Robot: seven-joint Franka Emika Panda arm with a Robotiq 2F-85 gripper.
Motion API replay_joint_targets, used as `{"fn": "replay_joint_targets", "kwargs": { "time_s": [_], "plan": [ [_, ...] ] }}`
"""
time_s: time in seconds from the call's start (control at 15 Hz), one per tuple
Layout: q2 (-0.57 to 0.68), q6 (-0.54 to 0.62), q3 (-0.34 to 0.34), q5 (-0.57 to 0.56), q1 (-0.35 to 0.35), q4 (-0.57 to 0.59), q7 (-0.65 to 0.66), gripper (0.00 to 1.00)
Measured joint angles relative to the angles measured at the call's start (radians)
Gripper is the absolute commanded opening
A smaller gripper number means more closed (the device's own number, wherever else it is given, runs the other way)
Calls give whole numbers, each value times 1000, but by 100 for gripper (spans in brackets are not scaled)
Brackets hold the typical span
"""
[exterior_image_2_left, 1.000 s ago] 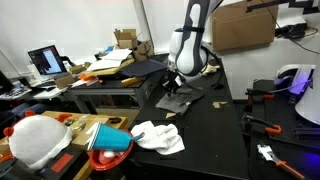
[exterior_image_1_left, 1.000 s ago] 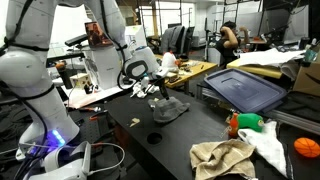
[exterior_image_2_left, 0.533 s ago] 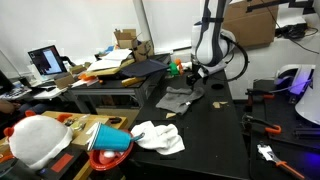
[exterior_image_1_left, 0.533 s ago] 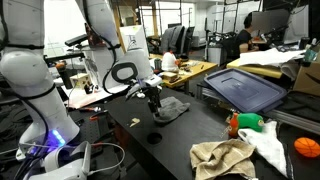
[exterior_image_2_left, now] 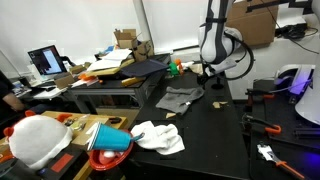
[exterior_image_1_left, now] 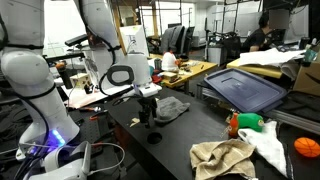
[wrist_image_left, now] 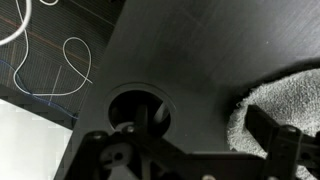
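Black table [exterior_image_1_left: 205,128] in busy lab. Gripper [exterior_image_1_left: 146,114] was on gray cloth [exterior_image_1_left: 172,107] a second ago. Now it is off to side, over round hole [wrist_image_left: 140,104]. Fingers wide, hold nothing. Cloth let go, lies on table just beside gripper.

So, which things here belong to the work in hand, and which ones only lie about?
In hand:
gray cloth
gripper, open, beside the cloth

Lying about:
beige towel
white cloth
orange ball
blue tray
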Motion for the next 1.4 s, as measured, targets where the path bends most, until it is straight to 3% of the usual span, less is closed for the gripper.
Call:
{"fn": "replay_joint_targets", "kwargs": {
  "time_s": [0.13,0.33,0.4,0.47,0.6,0.73,0.8,0.87,0.93,1.13,1.4],
  "plan": [
    [0,0,1,15,0,0,14,100],
    [0,3,-1,32,0,0,28,87],
    [0,8,-3,37,0,1,29,91],
    [1,16,-3,40,0,1,29,66],
    [4,46,0,45,-1,1,29,63],
    [7,91,10,49,-2,2,29,47],
    [9,112,18,50,-2,3,29,75],
    [11,128,27,51,-2,4,29,83],
    [13,140,38,53,-3,5,29,83],
    [27,170,85,53,-14,10,29,100],
    [79,196,182,76,-57,36,27,100]
  ]
}}
